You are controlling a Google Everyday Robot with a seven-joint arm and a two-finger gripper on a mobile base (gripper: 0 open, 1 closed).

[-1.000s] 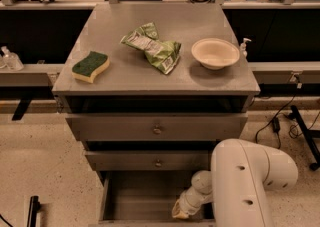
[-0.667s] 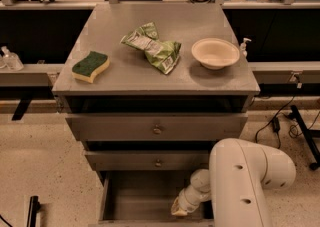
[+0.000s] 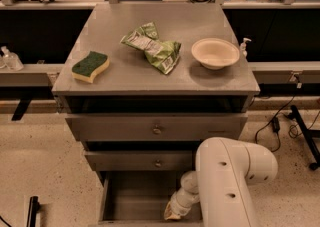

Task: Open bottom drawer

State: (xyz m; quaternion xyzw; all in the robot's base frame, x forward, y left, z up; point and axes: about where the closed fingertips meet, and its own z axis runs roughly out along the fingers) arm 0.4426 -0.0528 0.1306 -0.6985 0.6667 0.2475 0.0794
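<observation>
The bottom drawer (image 3: pixel 135 196) of the grey cabinet stands pulled out, and its plain grey box interior shows below the middle drawer (image 3: pixel 145 161). Its front panel is at the picture's lower edge, mostly out of view. My white arm (image 3: pixel 230 181) comes in from the lower right and reaches down into the drawer's right front corner. The gripper (image 3: pixel 172 213) sits at the end of the wrist by the drawer's front edge, its tip just inside the frame.
The cabinet top (image 3: pixel 100 31) holds a green-and-yellow sponge (image 3: pixel 90 66), a crumpled green chip bag (image 3: pixel 155 48) and a cream bowl (image 3: pixel 215 52). The wide top drawer (image 3: pixel 157 128) is slightly out. Cables (image 3: pixel 280 121) and a stand leg (image 3: pixel 305 136) lie on the floor at right.
</observation>
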